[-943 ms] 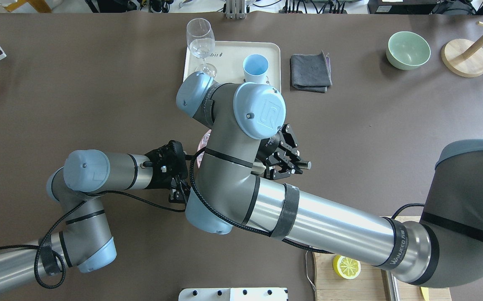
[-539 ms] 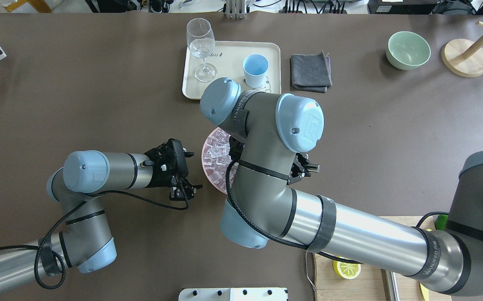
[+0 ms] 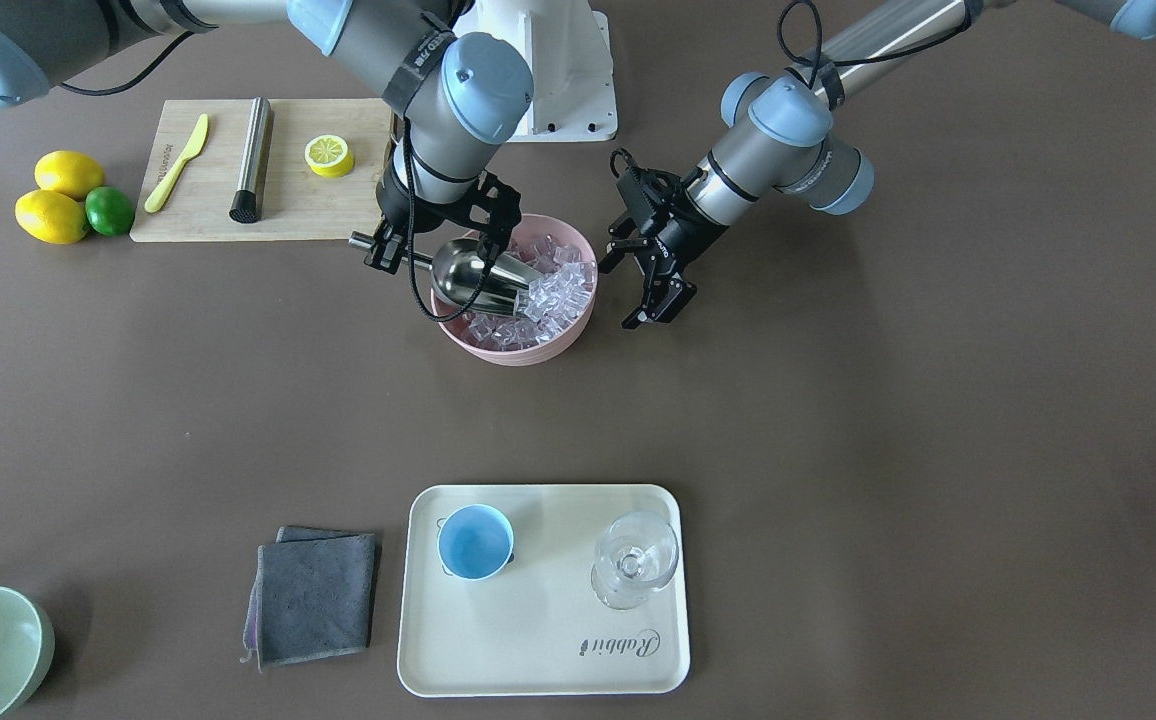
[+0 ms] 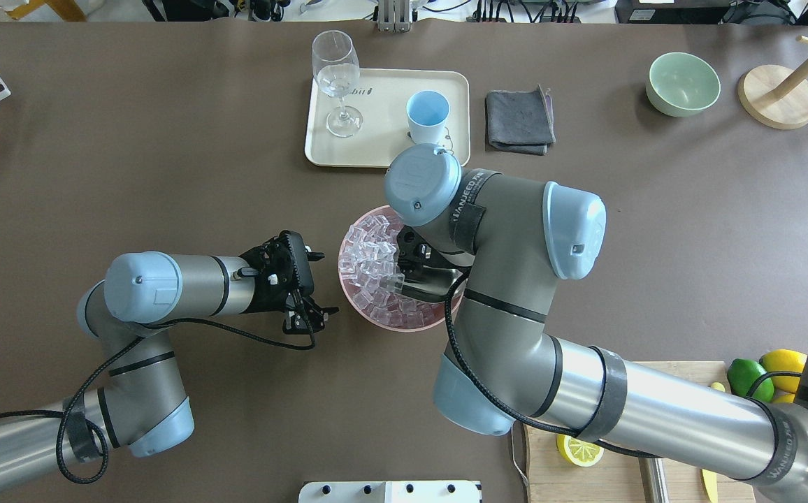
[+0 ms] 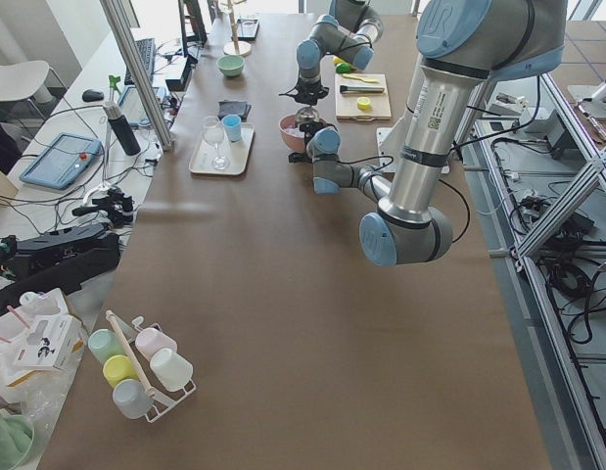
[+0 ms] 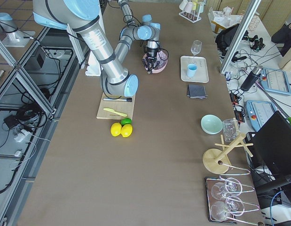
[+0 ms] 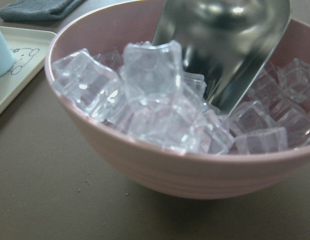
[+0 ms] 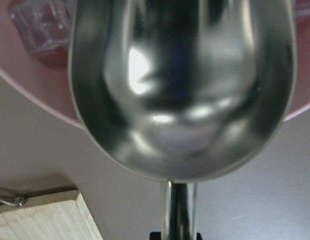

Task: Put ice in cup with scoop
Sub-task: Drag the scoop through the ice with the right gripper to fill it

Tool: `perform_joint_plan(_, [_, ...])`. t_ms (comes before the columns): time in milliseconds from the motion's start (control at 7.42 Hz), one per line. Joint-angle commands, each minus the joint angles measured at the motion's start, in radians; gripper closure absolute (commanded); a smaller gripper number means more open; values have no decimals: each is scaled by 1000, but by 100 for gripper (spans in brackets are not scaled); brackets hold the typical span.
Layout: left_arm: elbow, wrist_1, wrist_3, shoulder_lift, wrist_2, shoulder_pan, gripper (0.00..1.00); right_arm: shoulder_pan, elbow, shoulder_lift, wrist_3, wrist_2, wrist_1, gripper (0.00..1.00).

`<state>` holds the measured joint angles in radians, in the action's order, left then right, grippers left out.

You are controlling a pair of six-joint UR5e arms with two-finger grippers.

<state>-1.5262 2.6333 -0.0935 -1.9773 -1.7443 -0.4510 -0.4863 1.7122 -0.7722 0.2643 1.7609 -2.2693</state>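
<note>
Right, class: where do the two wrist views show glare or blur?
Right wrist view: the scoop fills the frame, soft-edged, with a bright glare patch on its inner wall. Left wrist view: the ice is fairly sharp with small highlights; the grey cloth behind is blurred.

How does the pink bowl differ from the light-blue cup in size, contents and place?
The pink bowl is wide; the cup is much smaller and narrower. The bowl is heaped with ice, and the scoop dips into it; the cup is empty. The bowl stands on the bare table; the cup stands on the tray. Both stand upright, mouths open upward.
</note>
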Motion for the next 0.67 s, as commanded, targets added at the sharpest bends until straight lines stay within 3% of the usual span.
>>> perform_joint_plan(0, [1, 1, 1, 2, 0, 0, 2, 0, 56, -70, 0, 15, 143, 100])
perform_joint_plan(539, [3, 1, 1, 2, 0, 0, 2, 0, 64, -113, -4, 22, 217, 100])
